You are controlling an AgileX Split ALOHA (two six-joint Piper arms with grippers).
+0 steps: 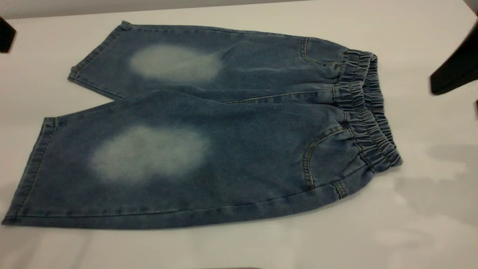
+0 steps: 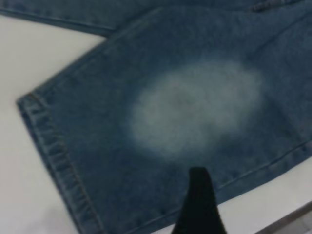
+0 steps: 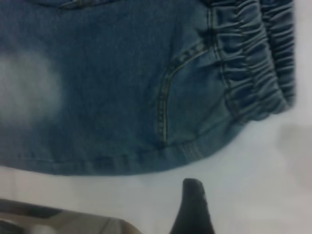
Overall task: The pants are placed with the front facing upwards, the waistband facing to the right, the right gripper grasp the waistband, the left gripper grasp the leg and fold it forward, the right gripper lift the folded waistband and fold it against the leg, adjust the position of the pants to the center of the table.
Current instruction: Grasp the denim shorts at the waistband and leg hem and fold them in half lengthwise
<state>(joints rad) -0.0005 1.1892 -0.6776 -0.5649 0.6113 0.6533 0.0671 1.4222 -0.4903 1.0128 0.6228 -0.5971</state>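
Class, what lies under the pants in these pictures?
The pants lie flat on the white table, bare around them. Whatever lies directly beneath the denim is covered and cannot be seen.

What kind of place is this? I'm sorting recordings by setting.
Probably a robot test bench, not a home: short blue denim pants lie spread on a bare white table, with a black robot part at the edge.

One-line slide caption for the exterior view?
Blue denim pants lie flat and unfolded on the white table, waistband to the right.

bg: grey strip (image 1: 74, 5) top edge, ext view | blurred grey-brown area (image 3: 53, 219), R wrist view, unclear what
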